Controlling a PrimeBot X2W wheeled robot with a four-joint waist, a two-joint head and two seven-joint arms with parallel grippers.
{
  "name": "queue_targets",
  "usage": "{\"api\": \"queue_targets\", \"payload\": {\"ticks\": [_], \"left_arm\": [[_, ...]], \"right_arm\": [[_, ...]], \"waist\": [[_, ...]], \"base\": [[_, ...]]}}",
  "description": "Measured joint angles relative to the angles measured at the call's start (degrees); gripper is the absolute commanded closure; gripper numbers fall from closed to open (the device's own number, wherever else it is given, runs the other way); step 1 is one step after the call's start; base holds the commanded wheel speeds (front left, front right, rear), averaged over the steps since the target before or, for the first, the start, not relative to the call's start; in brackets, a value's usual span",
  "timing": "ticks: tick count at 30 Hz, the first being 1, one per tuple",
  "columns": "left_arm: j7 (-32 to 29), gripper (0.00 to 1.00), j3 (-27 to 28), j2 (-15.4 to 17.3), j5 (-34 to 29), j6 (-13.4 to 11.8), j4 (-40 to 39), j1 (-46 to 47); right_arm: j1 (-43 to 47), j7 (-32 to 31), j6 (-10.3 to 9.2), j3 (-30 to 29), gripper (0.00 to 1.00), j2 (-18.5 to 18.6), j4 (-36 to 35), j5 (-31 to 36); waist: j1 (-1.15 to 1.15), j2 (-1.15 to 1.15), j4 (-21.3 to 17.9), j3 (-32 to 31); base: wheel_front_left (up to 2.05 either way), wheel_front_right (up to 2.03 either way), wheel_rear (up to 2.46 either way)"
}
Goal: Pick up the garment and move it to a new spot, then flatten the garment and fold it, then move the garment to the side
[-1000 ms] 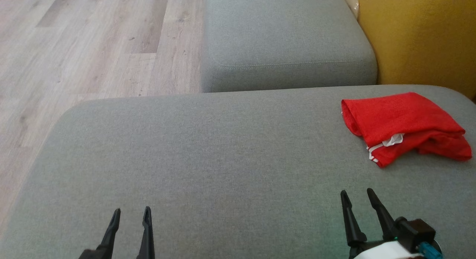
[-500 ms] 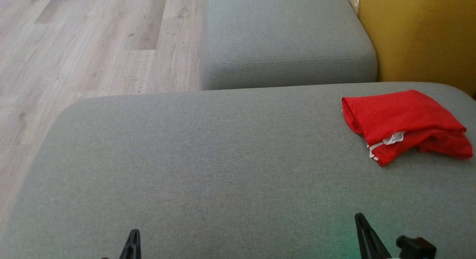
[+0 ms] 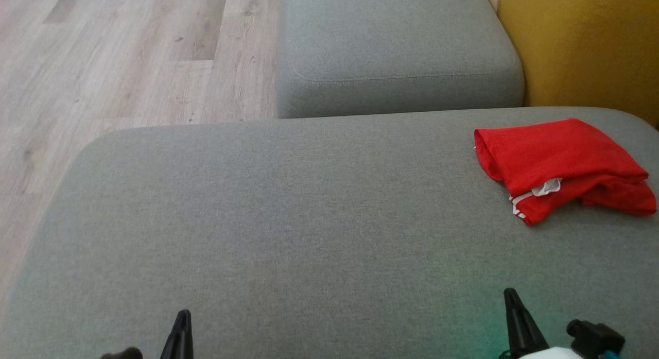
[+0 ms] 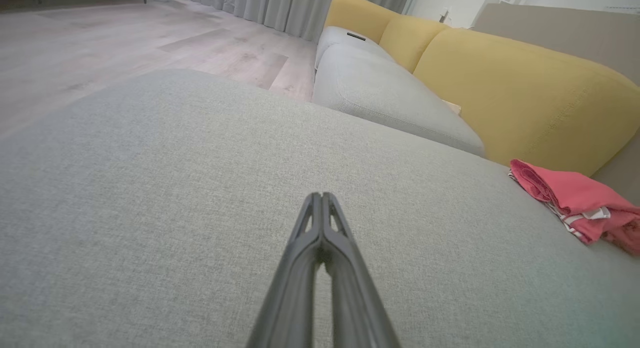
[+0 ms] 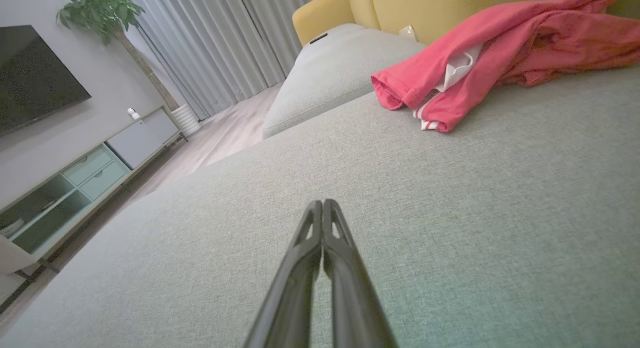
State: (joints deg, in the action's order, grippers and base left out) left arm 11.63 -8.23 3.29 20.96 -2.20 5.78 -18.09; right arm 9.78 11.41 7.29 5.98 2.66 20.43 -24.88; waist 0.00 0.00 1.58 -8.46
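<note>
Dark jaws together now; garment [image 3: 558,163] unmoved

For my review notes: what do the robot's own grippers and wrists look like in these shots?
The left gripper and the right gripper each have two long, slim, dark grey-black fingers that taper to points, with narrow cut-out slots near the tips. Behind the right gripper, the head view shows a white wrist casing and a black knob-like part.
</note>
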Motion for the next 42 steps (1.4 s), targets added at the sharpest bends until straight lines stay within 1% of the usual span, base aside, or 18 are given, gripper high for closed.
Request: {"api": "queue_targets", "payload": {"ticks": [5,10,16,18,42], "left_arm": [[-0.5,1.0,0.2,0.1,3.6,0.3,0.6,1.0],[-1.5,1.0,0.8,0.1,7.9,1.1,1.2,2.3],[-2.1,1.0,1.4,0.2,12.1,1.3,1.9,3.2],[-2.5,1.0,1.5,0.3,13.5,1.8,1.9,3.8],[-6.0,1.0,3.5,0.4,30.1,3.8,3.9,8.1]], "right_arm": [[-1.1,-0.8,0.0,-0.7,1.0,0.0,-0.2,-3.2],[-1.5,-1.4,0.0,-1.1,1.0,0.0,-0.5,-7.1],[-2.3,-2.7,0.0,-1.8,1.0,0.0,-0.6,-11.0],[-2.5,-3.0,0.0,-2.1,1.0,0.0,-1.0,-12.4],[-5.2,-6.7,0.0,-4.8,1.0,0.0,-1.8,-27.7]], "waist": [[0.0,0.0,-0.1,0.4],[0.0,0.0,-0.2,0.9],[0.0,0.0,-0.3,1.4],[0.0,0.0,-0.3,1.6],[0.0,0.0,-0.6,3.5]], "base": [[0.0,0.0,0.0],[0.0,0.0,0.0],[0.0,0.0,0.0],[0.0,0.0,0.0],[0.0,0.0,0.0]]}}
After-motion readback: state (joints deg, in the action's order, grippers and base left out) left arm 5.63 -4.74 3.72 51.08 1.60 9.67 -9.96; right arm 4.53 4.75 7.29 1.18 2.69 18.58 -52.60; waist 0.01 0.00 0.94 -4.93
